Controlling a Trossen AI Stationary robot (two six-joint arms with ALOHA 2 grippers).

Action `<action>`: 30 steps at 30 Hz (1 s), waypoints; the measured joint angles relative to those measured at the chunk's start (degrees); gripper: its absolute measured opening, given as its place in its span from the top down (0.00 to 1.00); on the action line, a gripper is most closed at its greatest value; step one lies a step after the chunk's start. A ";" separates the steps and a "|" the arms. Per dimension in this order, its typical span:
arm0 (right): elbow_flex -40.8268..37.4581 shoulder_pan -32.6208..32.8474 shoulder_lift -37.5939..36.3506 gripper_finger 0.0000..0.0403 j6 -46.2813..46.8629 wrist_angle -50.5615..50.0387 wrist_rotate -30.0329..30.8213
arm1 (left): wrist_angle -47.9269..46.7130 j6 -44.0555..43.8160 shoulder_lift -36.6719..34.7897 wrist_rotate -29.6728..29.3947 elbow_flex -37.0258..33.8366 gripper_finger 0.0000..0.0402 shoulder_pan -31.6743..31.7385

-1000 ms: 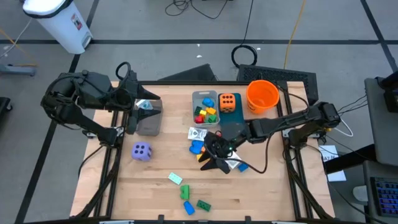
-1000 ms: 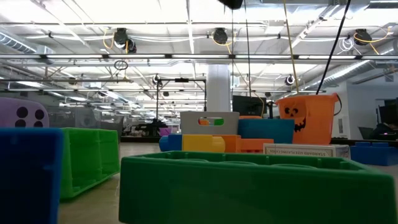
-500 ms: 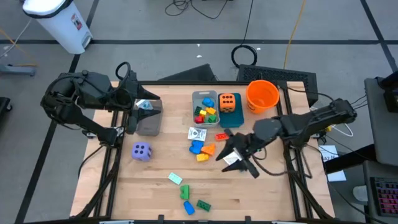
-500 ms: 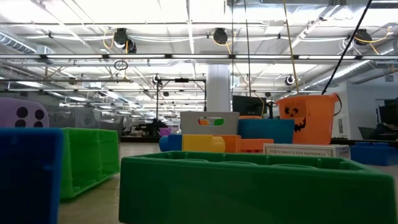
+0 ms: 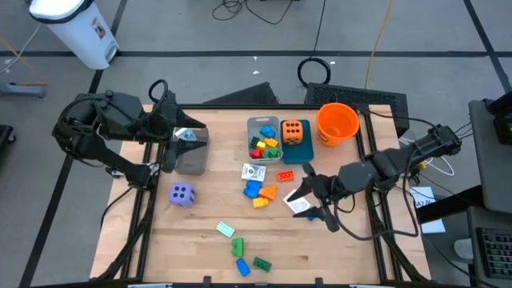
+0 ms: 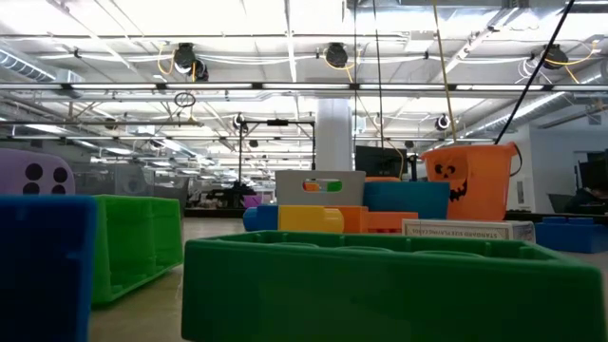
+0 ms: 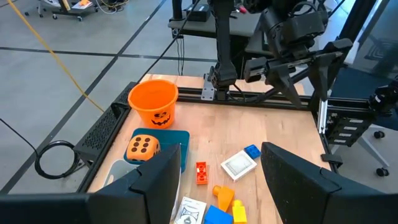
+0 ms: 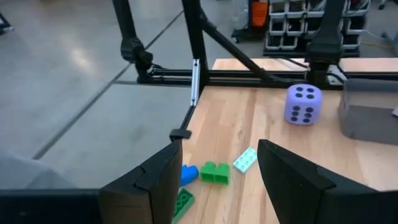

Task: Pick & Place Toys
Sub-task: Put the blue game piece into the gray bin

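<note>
- White printed packet (image 5: 299, 206) lies released on the wooden bench (image 5: 200, 240); my right tool (image 5: 315, 198), half-open and empty, has withdrawn rightward.
- My left tool (image 5: 178, 136) waits half-open, empty, above the grey bin (image 5: 192, 160).

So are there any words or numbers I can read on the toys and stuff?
White packet: a line of print, too small to read.
White packet beside the grey bin: printed, too blurred to read.
Orange bucket: no words, only a black pumpkin face.
Orange dice and purple dice: only dots, no numbers.
White container on the floor: a small label, unreadable.
</note>
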 joint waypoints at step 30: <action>-5.47 0.58 0.14 0.50 5.01 4.06 2.57 | 0.00 0.00 0.01 0.01 0.00 0.42 0.00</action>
